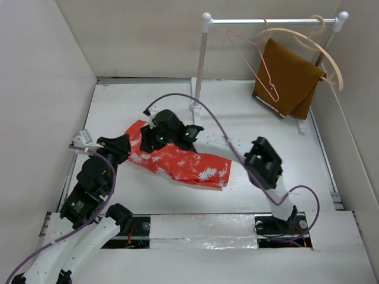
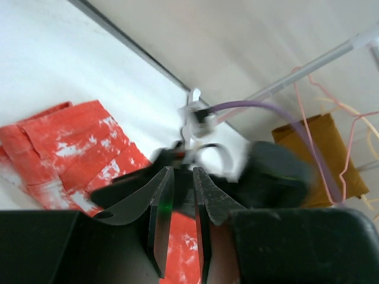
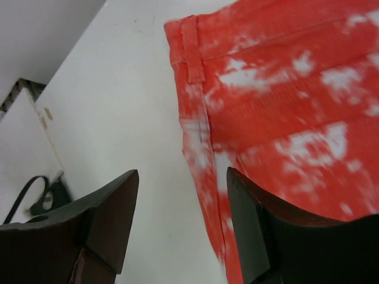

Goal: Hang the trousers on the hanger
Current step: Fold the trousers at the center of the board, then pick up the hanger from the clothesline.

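Note:
The orange-red trousers [image 1: 183, 163] mottled with white lie flat on the white table, running from upper left to lower right. My left gripper [image 1: 126, 148] is at their left end; in the left wrist view its fingers [image 2: 182, 173] stand a narrow gap apart, with my right gripper between the tips and the trousers [image 2: 71, 142] below. My right gripper [image 1: 151, 138] hovers open over the upper left part. In the right wrist view its jaws [image 3: 182, 173] straddle the trousers' edge [image 3: 284, 89] near a belt loop. The pink wire hanger [image 1: 273, 93] hangs on the rail at the back right.
A white rail [image 1: 272, 21] on two posts stands at the back. A brown folded cloth [image 1: 287, 77] hangs from it over a beige wooden hanger [image 1: 331, 62]. White walls close in on the left, right and back. A purple cable [image 1: 213, 121] loops over the right arm.

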Controlling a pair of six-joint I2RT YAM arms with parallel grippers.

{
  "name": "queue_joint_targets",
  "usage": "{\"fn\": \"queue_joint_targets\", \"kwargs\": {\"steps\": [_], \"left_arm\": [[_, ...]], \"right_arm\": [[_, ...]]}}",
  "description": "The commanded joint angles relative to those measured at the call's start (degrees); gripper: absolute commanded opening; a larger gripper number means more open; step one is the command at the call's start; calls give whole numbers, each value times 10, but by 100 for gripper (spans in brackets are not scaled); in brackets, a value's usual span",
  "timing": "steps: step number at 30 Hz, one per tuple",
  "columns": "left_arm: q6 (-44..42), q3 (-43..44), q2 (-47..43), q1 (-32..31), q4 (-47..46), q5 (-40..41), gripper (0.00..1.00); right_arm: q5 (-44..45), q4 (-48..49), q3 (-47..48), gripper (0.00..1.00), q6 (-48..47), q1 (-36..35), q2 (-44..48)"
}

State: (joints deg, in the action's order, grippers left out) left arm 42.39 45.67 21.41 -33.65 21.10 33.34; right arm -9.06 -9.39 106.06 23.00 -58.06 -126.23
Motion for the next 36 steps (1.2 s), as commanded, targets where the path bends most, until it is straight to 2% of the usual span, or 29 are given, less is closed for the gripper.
{"fn": "queue_joint_targets", "kwargs": {"steps": [1, 2, 3, 4, 5, 8, 9, 10, 13, 14, 16, 17, 18, 20, 21, 22, 25, 27, 28, 30, 32, 36], "left_arm": [[22, -43, 56, 1, -81, -35, 18], [26, -58, 69, 1, -99, -61, 19], [32, -78, 102, 1, -116, -71, 19], [37, -87, 120, 1, -154, -83, 19], [38, -99, 137, 6, -175, -100, 19], [37, -124, 229, 6, -257, -103, 28], [39, -124, 288, 11, -271, -98, 30], [39, -116, 321, 20, -295, -98, 33], [42, -88, 432, 72, -332, -130, 41], [43, -84, 453, 90, -344, -157, 41], [55, -85, 502, 149, -375, -204, 41], [59, -91, 513, 167, -388, -214, 41], [64, -97, 528, 183, -399, -219, 41], [75, -127, 535, 217, -422, -221, 41], [80, -137, 532, 225, -422, -213, 41], [93, -163, 524, 232, -421, -204, 41], [104, -243, 484, 262, -462, -201, 41], [109, -268, 466, 294, -469, -216, 41], [107, -283, 463, 305, -471, -225, 41], [103, -290, 457, 321, -469, -252, 41], [100, -296, 449, 327, -455, -260, 41], [103, -331, 372, 327, -448, -281, 41]], "right_arm": [[8, 106, -63, 53, -16, 36, 176], [24, 120, -128, 41, -23, 41, 207], [32, 122, -159, 24, -28, 54, 270], [40, 120, -187, 0, -34, 61, 303], [56, 112, -237, 0, -49, 69, 336], [90, 88, -296, 0, -80, 103, 460], [109, 73, -326, 0, -85, 115, 490], [116, 66, -338, 0, -88, 144, 546], [122, 34, -369, 0, -88, 208, 619], [117, 23, -374, 0, -91, 254, 656], [73, -16, -376, 0, -103, 324, 681], [59, -33, -372, 0, -107, 324, 683], [49, -46, -370, 0, -111, 362, 687], [45, -56, -380, 0, -122, 396, 693], [46, -57, -383, 5, -128, 431, 699], [47, -59, -382, 22, -136, 449, 700], [-17, -91, -341, 51, -189, 527, 654], [-38, -121, -298, 55, -196, 558, 622], [-45, -113, -297, 62, -195, 583, 602], [-93, -61, -301, 66, -176, 609, 582], [-149, -40, -289, 68, -169, 632, 530], [-202, -69, -227, 67, -185, 644, 439]]}}
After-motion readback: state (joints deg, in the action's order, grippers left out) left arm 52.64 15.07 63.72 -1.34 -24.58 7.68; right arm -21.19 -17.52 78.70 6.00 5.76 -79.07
